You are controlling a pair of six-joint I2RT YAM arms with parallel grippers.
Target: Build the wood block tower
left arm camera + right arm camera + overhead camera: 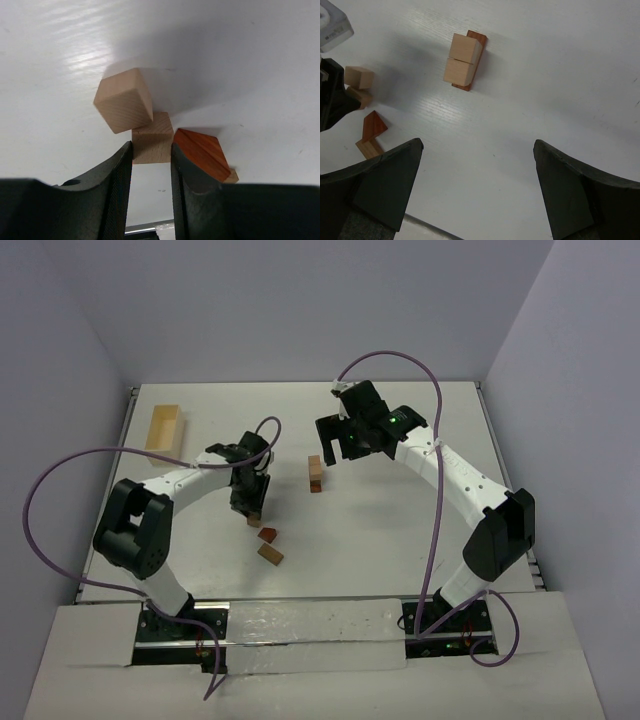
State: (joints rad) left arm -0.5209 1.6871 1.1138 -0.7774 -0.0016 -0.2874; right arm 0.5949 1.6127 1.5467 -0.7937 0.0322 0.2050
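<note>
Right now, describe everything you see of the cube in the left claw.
The pale wooden cube is light tan, with fine grain and crisp edges. It sits in the left claw, whose dark jaws press its opposite sides. A second tan cube, tilted, touches its upper corner; a reddish-brown block lies close beside it.

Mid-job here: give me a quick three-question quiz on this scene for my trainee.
1. True or false: the right gripper is shut on a block.
2. What does the left gripper hold? A. a tan cube B. a reddish block C. the pale box
3. How many tan cubes show in the tower?
Key: 1. False; it is open and holds nothing. 2. A. 3. Two.
</note>
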